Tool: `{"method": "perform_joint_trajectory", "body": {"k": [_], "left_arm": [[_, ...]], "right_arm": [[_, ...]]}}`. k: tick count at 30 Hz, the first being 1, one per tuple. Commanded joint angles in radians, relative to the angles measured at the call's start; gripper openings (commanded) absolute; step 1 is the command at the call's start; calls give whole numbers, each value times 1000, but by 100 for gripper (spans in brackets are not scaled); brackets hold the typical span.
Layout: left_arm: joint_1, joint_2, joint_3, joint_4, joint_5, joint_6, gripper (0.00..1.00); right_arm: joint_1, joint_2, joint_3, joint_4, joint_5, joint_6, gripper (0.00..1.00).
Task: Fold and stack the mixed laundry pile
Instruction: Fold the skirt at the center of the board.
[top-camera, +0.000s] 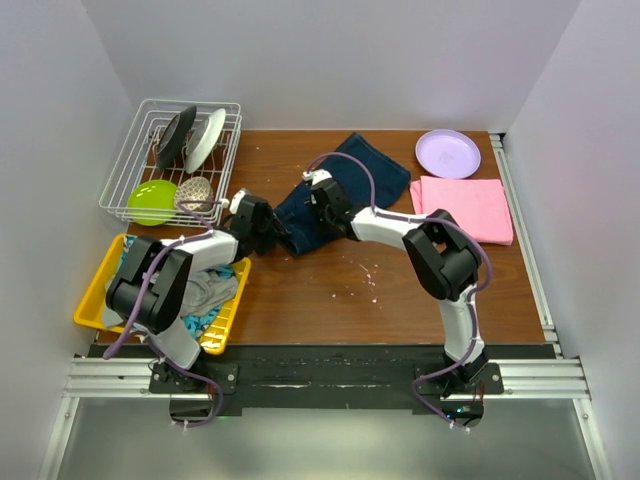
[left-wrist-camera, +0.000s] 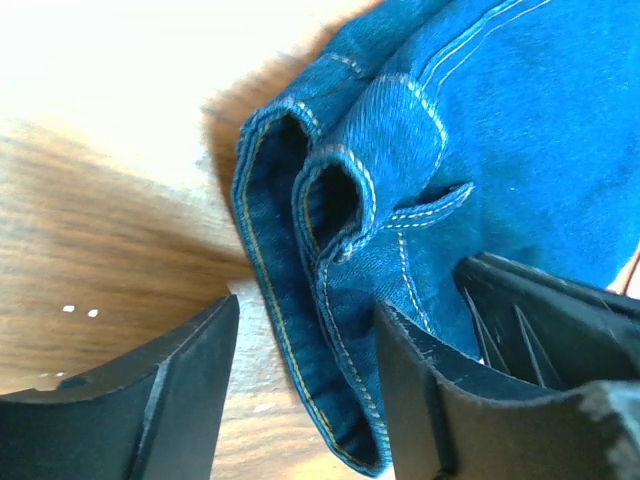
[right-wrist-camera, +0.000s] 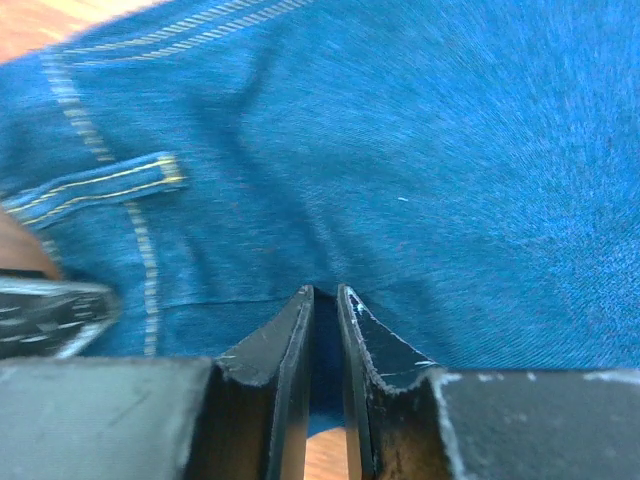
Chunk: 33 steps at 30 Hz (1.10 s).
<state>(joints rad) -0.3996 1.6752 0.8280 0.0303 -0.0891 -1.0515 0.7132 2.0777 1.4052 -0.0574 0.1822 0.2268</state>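
Nearest me, at the lower left of the overhead view, the yellow tray (top-camera: 95, 295) is holding the grey garment (top-camera: 212, 285) and the blue-turquoise patterned cloth (top-camera: 200, 320), both waiting unfolded. Just beyond, in the middle of the table (top-camera: 330, 300), the denim garment (top-camera: 390, 178) is lying rumpled, and both arms are working on it.

Here is where I am expecting trouble. The left gripper (left-wrist-camera: 308, 315) is standing with its jaws apart, straddling the doubled hem at the garment's lower-left corner without pressing it. If it closes off-centre it may be catching only one layer, and the fold would be coming out crooked. The right gripper (right-wrist-camera: 325, 300) is showing its fingers (right-wrist-camera: 290, 350) drawn almost together, with what looks like a thin ridge of denim between the tips. So shallow a pinch on stiff cloth may be slipping free on a lift. The wrists are also sitting close together, so a careless swing could be knocking one into the other.

The left arm is bending up from its base over the tray, wrist pointing right toward the hem. The right arm is rising from the lower right, elbow folded, forearm reaching left, gripper bearing down on the garment's middle.

Farther back, at the upper right, the pink garment (top-camera: 465, 205) is lying folded flat just beside a purple plate (top-camera: 447, 153). At the upper left a wire rack (top-camera: 135, 160) is holding dishes.
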Motion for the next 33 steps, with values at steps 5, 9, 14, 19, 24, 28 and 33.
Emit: {"method": "perform_joint_trajectory", "body": {"k": [5, 9, 14, 19, 24, 28, 33], "left_arm": [[7, 38, 6, 86, 9, 27, 65], [4, 64, 25, 69, 5, 7, 65], [-31, 113, 36, 76, 0, -47, 65], [-65, 153, 37, 62, -18, -143, 62], [-91, 184, 83, 34, -67, -153, 50], [-94, 169, 118, 28, -106, -96, 19], [-81, 103, 148, -27, -135, 8, 0]], "right_arm": [[-97, 36, 21, -78, -138, 51, 19], [-101, 50, 31, -88, -147, 49, 18], [-112, 67, 43, -96, -171, 55, 18], [-112, 68, 44, -99, -171, 57, 17], [-112, 68, 43, -101, -179, 60, 17], [-112, 62, 41, -101, -179, 60, 17], [-112, 19, 35, -91, -179, 55, 22]]}}
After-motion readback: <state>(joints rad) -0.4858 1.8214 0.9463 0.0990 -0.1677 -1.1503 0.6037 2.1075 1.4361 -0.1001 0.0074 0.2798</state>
